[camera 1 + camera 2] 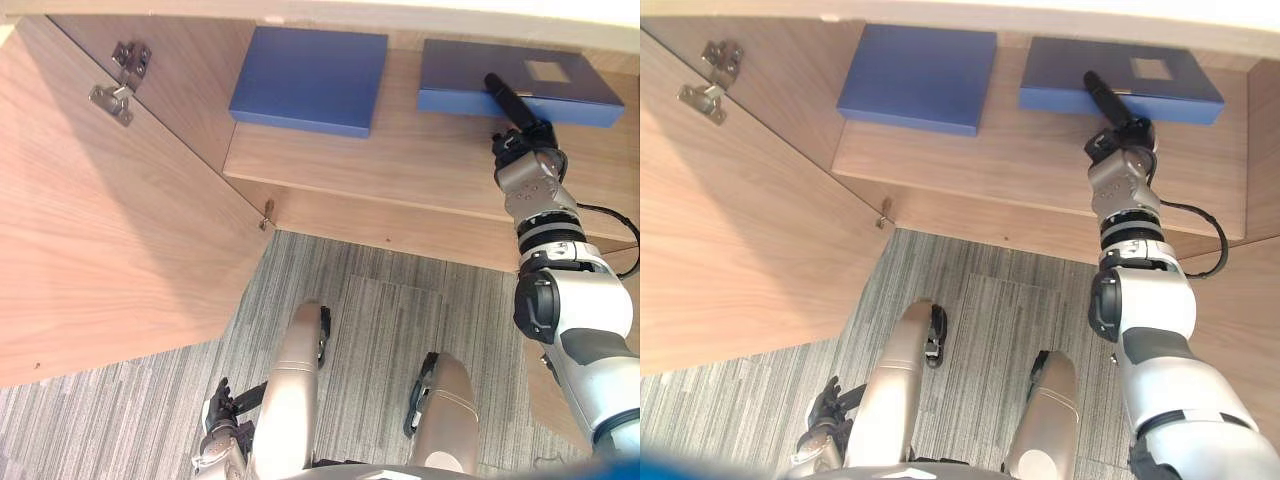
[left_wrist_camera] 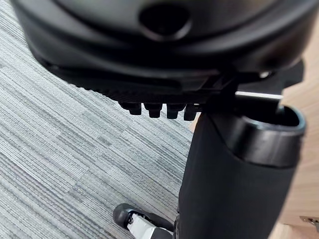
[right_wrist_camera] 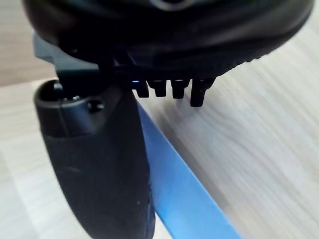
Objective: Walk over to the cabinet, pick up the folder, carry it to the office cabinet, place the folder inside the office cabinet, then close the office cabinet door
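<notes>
Cabinet (image 1: 200,90) found open, with its wooden door (image 1: 110,230) swung out at 9 o'clock and two metal hinges (image 1: 112,102) exposed near the door's upper edge at 10 o'clock. The wooden shelf (image 1: 400,160) runs across 12 to 2 o'clock. Two flat blue items lie on it, well apart. The folder (image 1: 580,95) is at 1 o'clock, lying flat against the back of the shelf, with a pale square label (image 1: 548,71) on its top face. A second folder (image 1: 310,78), plain blue, lies flat at 12 o'clock, nearer the door side. The right hand (image 1: 512,105) is raised at 2 o'clock, its arm coming up from 4 o'clock. Its dark thumb is stretched out straight and narrow, pointing toward 11 o'clock, and crosses the near edge of the folder onto its top face. Nothing is gripped. Whether the thumb tip presses on the cover or sits just above it cannot be told. The right wrist view shows the thumb (image 3: 99,169) close over the folder's bright blue edge (image 3: 184,189), with bare shelf wood on either side. The left hand (image 1: 222,405) hangs low at 7 o'clock above the grey striped carpet (image 1: 380,300), fingers loose and empty. The left wrist view confirms that hand (image 2: 164,50) is over carpet.
</notes>
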Controlling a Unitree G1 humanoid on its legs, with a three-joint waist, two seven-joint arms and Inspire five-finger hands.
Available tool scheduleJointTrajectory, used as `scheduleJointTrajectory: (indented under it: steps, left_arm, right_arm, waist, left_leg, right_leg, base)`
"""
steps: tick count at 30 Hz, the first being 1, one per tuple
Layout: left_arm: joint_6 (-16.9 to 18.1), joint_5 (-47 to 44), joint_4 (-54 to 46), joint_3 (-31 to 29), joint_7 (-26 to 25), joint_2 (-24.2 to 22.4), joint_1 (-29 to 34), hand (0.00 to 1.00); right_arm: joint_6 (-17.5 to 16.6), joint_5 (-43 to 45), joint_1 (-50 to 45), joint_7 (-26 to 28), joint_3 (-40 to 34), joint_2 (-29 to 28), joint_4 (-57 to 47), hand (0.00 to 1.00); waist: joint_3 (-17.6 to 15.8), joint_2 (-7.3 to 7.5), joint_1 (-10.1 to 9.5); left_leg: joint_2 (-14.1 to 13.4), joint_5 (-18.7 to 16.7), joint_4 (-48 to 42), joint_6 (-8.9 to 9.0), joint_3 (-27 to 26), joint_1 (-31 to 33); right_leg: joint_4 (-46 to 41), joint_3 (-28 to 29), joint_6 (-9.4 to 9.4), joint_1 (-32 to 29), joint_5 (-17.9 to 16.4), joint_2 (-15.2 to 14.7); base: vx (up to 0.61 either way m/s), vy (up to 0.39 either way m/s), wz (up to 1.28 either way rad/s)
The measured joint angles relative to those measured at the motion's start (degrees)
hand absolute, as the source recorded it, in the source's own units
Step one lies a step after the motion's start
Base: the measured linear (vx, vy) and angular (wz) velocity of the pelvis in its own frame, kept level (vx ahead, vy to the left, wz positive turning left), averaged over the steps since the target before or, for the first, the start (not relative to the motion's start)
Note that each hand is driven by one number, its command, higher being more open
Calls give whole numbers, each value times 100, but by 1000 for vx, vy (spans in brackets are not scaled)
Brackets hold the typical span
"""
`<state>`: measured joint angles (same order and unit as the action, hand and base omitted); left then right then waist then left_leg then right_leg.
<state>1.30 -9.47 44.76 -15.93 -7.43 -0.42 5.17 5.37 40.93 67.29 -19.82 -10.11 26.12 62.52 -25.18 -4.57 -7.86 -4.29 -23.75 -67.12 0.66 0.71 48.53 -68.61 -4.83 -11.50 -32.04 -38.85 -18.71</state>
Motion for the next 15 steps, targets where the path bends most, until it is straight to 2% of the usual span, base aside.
scheduleJointTrajectory:
  steps: [3, 7, 12, 15]
  left_arm:
    - [-10, 94, 15, 12, 255, 66, 1, 100]
    - [-19, 250, 128, 117, 515, 203, 3, 100]
    - [-47, 284, 179, 137, 606, 246, 4, 100]
    - [-52, 287, 259, 160, 632, 295, 5, 100]
  right_arm:
    - [217, -272, -193, 657, 65, 119, 252, 100]
    - [247, -302, -422, 1285, 327, 220, 370, 100]
    - [96, 400, -806, 1591, 629, 318, 369, 100]
    - [21, 434, -995, 1776, 835, 316, 369, 100]
  waist:
    - [6, 9, -3]
    - [48, 36, -10]
    - [92, 59, -63]
    - [161, 111, -99]
  left_leg:
    - [-78, 65, 333, -21, -25, -321]
    - [-148, 199, 734, -43, -154, -589]
    - [-172, 290, 949, -40, -183, -785]
    - [-182, 347, 1081, -6, -199, -843]
  right_leg:
    - [427, -127, 55, 335, 210, 64]
    - [840, -163, 100, 515, 442, 109]
    - [1012, -255, 138, 694, 540, 110]
    - [1082, -275, 167, 710, 584, 114]
  base:
    - [69, -9, -7]
    - [46, 8, -10]
    - [5, -13, 0]
    - [0, 0, 0]
